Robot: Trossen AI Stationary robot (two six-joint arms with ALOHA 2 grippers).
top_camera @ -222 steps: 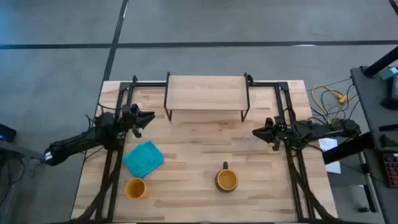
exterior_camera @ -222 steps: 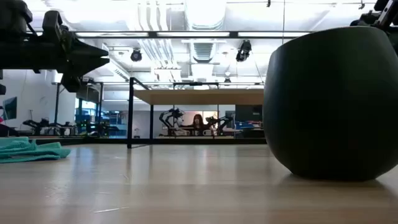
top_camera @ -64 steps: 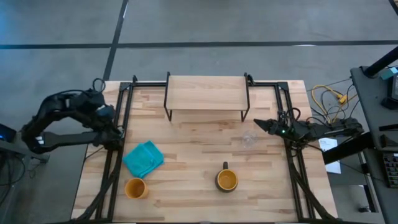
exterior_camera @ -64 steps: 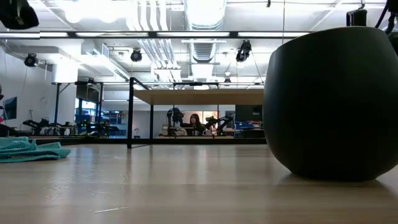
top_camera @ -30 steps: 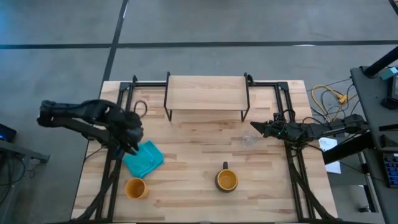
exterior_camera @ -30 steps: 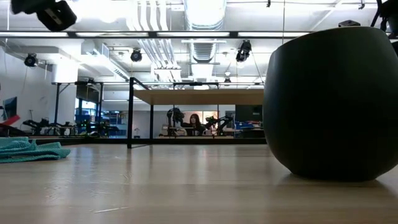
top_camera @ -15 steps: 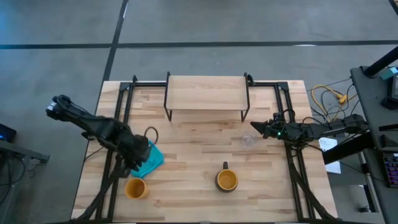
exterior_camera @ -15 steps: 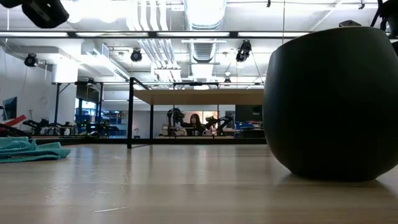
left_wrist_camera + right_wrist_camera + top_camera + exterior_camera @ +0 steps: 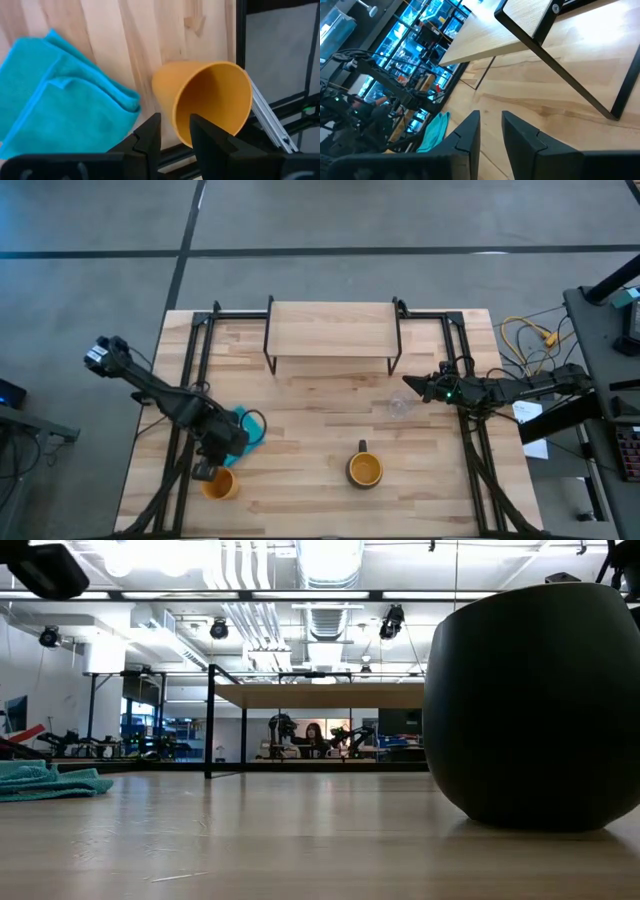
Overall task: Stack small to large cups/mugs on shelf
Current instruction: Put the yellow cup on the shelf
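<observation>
The handleless yellow-orange cup (image 9: 219, 484) stands on its base near the table's near left corner. My left gripper (image 9: 206, 471) hovers at its far rim. In the left wrist view the open fingers of that gripper (image 9: 175, 127) stand in front of the cup (image 9: 207, 97); I cannot tell whether they touch it. The dark mug (image 9: 365, 470) stands upright with its handle toward the far edge, and fills the right of the low view (image 9: 530, 705). A small clear glass (image 9: 400, 404) stands just left of my right gripper (image 9: 408, 383), which is narrowly open. The shelf (image 9: 332, 328) stands at the far edge.
A teal cloth (image 9: 247, 431) lies beside the cup, partly under my left arm, and shows in the left wrist view (image 9: 60, 100). Black frame rails (image 9: 187, 380) run along both table sides. Bare wood lies between the shelf and the mug. Cables (image 9: 525, 335) lie off the right edge.
My left arm has swung from beside the cloth's far side toward the near edge. It passed over the cloth and ended above the yellow-orange cup. The cups, the glass and the cloth have stayed where they were.
</observation>
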